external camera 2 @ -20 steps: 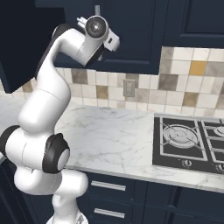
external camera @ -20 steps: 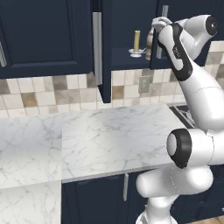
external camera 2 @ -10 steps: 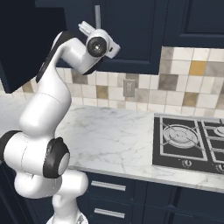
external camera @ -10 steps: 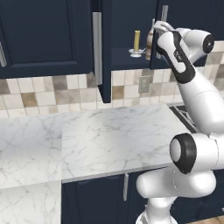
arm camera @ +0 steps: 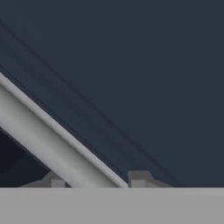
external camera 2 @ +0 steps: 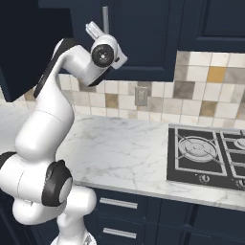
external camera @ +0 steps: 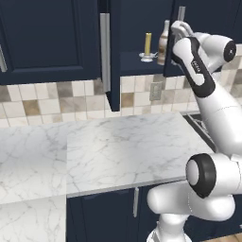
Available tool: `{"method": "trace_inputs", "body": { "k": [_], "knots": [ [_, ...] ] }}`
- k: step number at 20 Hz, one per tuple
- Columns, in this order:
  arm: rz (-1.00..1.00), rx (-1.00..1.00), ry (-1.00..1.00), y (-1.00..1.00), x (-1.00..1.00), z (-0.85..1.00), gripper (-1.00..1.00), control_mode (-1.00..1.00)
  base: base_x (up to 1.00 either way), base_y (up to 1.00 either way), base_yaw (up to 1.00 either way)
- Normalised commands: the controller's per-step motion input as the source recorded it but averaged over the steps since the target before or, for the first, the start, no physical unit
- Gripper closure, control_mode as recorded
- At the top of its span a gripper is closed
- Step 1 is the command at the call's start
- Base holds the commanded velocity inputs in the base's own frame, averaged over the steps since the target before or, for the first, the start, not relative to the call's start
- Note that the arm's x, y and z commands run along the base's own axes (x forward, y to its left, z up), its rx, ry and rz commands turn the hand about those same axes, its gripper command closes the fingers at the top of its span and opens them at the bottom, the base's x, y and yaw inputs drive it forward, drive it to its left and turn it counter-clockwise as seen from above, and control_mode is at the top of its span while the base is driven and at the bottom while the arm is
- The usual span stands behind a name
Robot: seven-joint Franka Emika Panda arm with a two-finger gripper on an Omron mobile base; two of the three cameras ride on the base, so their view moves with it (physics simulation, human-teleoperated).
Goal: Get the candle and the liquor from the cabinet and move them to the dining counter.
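The navy wall cabinet has one door swung open. On its shelf stand the pale-yellow candle on a white saucer and, just right of it, the brownish liquor bottle. My gripper is at the right door's silver bar handle, right of the bottle. In the hand view the handle runs slantwise between my fingertips, and the gripper is shut on it. From the right, the gripper sits over the handle's lower part. The dining counter is out of view.
A white marble worktop with a tiled backsplash lies below the cabinet. A black gas cooktop is set into it on the right. Navy base cabinets with drawers run under the worktop.
The hand has moved slightly right at the right door's handle and its jaws have closed on the bar. The bottle now shows beside the candle.
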Motion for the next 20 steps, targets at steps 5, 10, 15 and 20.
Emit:
{"method": "trace_inputs", "body": {
  "k": [5, 10, 15, 20],
  "knots": [
    [0.0, 0.27, 0.14, -0.09, -0.6, 0.01, 1.0, -1.0, 0.0, 0.0, 0.0],
    [0.02, 0.21, 0.05, -0.12, -0.74, 0.0, 1.0, -1.0, 0.0, 0.0, 0.0],
    [0.04, 0.19, 0.0, -0.18, -0.8, 0.0, 1.0, -1.0, 0.0, 0.0, 0.0],
    [0.09, 0.18, 0.0, -0.32, -0.84, 0.0, 1.0, -1.0, 0.0, 0.0, 0.0]
  ]
}}
